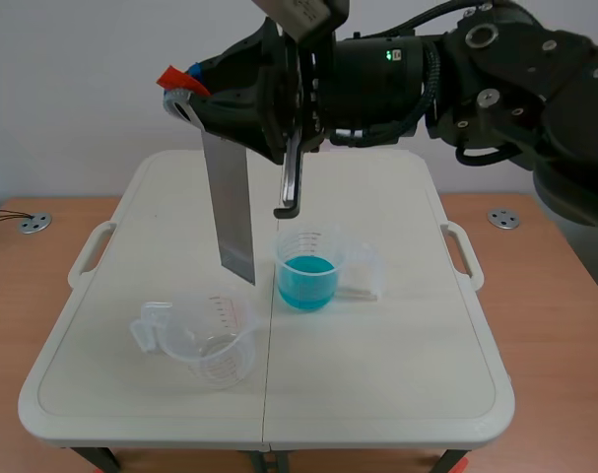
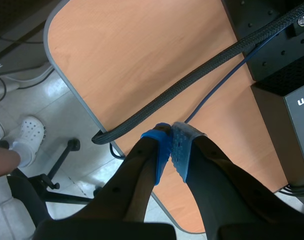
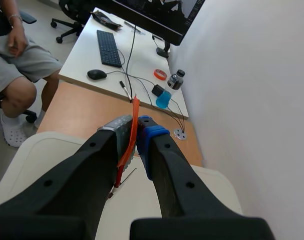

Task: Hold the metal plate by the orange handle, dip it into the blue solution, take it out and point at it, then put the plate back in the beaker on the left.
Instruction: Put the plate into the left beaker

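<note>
R gripper clamped on orange handle, pads tight either side. Metal plate hung from it over table, long axis near vertical, lower edge in air. From that edge, blue solution sat close at 3 o'clock, empty beaker at 7. My read: return to the empty beaker needs a short shift toward 7, then down. L gripper closed on nothing, off the table

The scene camera looks from 6 o'clock toward 12, down over the whole white table, while the wrist cameras sit close behind the left claw, facing the floor, and the right claw, sharing that table's rim.
</note>
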Robot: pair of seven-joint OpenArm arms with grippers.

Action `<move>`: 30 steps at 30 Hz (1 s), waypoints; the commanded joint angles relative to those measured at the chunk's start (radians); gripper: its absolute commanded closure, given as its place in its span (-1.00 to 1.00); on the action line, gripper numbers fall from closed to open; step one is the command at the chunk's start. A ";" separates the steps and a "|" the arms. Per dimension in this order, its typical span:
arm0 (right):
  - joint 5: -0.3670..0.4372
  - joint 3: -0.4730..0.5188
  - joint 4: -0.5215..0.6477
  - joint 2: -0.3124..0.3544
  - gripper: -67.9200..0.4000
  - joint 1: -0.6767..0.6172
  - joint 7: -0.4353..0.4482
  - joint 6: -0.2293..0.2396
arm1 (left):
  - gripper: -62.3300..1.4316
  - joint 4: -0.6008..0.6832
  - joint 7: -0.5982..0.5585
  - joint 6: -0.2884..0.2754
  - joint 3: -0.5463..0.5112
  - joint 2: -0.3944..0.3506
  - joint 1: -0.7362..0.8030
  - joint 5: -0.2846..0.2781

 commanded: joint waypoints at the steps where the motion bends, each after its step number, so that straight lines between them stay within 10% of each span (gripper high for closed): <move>1: 0.018 -0.008 0.014 -0.014 0.95 0.034 0.021 0.006 | 0.86 0.008 -0.006 -0.002 -0.005 0.006 0.002 0.001; 30: 0.018 -0.092 0.014 -0.089 0.95 0.066 0.006 0.006 | 0.86 0.005 0.021 -0.011 -0.005 0.023 -0.022 0.001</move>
